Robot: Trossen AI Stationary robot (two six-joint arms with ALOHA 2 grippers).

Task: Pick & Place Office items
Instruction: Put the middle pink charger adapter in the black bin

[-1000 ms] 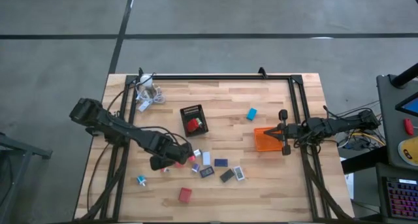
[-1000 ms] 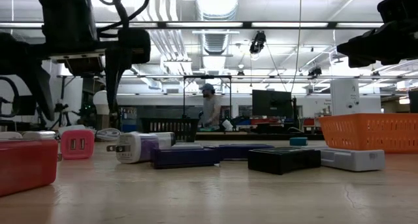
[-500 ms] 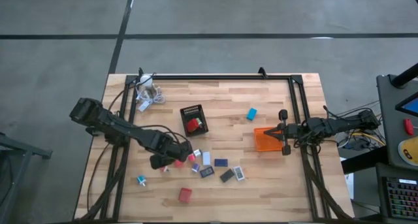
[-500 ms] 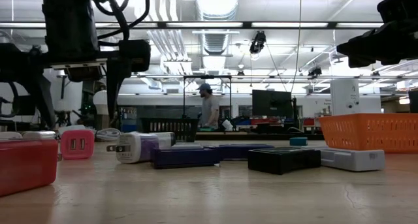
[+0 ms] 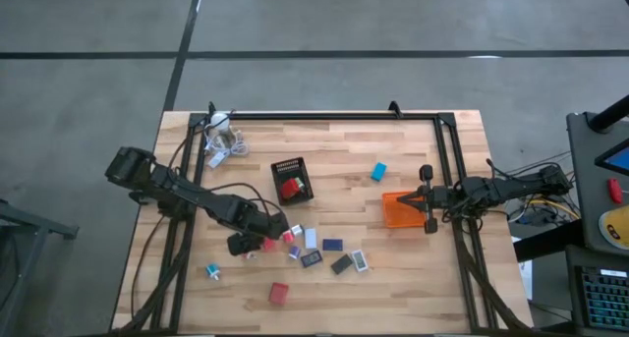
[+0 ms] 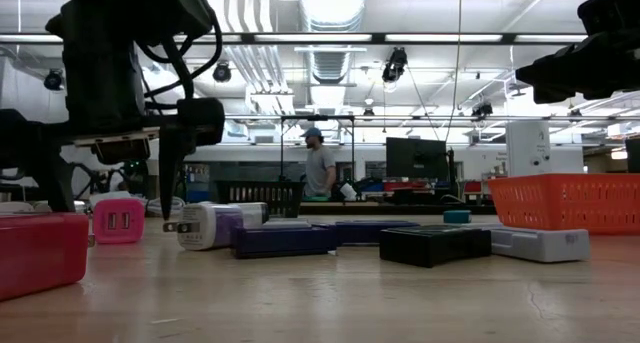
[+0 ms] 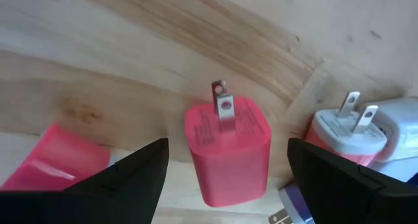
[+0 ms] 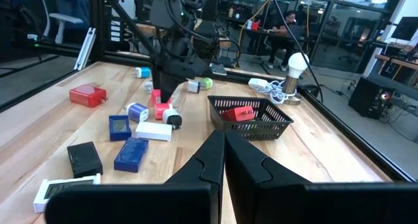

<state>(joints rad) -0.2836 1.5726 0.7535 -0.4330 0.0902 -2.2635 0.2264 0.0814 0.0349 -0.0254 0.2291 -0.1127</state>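
Observation:
My left gripper (image 7: 228,181) is open above the table's near-left middle (image 5: 257,245), fingers pointing down. They stand on either side of a pink charger block (image 7: 228,152) that lies on the wood with its two prongs up, and touch nothing. In the low view the fingers (image 6: 170,178) reach down to that block's height. Other office items lie around it: a white-and-pink plug (image 7: 346,129), a flat pink piece (image 7: 59,162), and blue, black and white pieces (image 5: 333,245). My right gripper (image 5: 427,201) is shut and waits by the orange tray (image 5: 400,209).
A black mesh tray (image 5: 291,180) with a red item in it stands just beyond the cluster. A red block (image 5: 279,293) and a teal piece (image 5: 212,271) lie near the near edge, a blue block (image 5: 378,171) farther right. The white bulb with cords (image 5: 221,140) sits at the far-left corner. A person (image 6: 320,168) stands in the room behind.
My left gripper has come down toward the pink charger block, its fingers staying open on both sides of it. The items on the table have kept their places.

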